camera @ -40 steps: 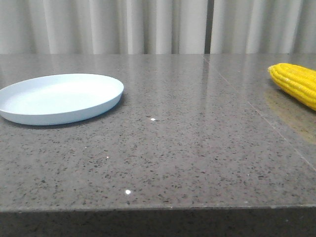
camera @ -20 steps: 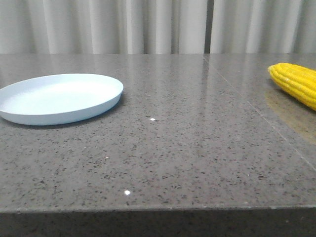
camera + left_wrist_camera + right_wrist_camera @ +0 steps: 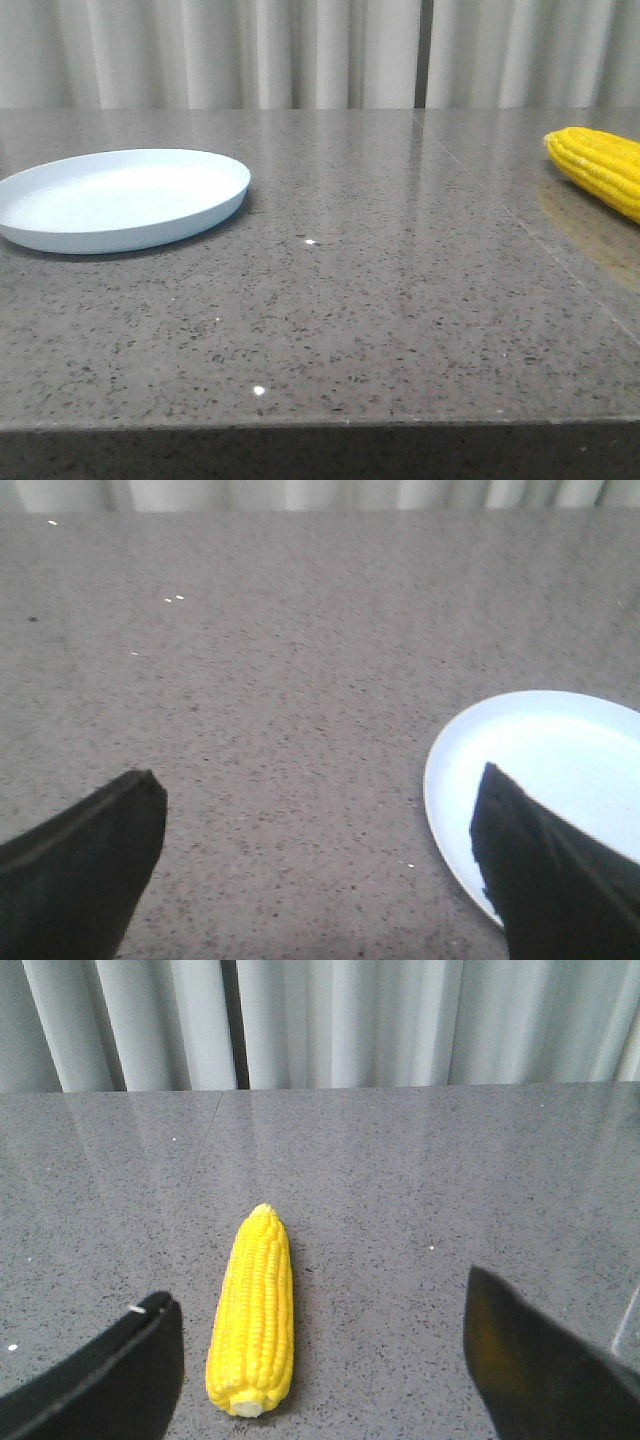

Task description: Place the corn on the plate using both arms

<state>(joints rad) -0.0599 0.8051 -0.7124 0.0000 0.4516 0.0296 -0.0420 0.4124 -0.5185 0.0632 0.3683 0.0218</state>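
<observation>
Desk: grey speckled stone, pale curtains behind.
Left hand: spread wide, empty, beside plate.
Right hand: spread wide, empty, above corn.

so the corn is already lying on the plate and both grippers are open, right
Not quite. The corn is not on the plate: in the front view it lies on the table far to the right, while the plate sits empty on the left. Both the left gripper and the right gripper are open.
</observation>
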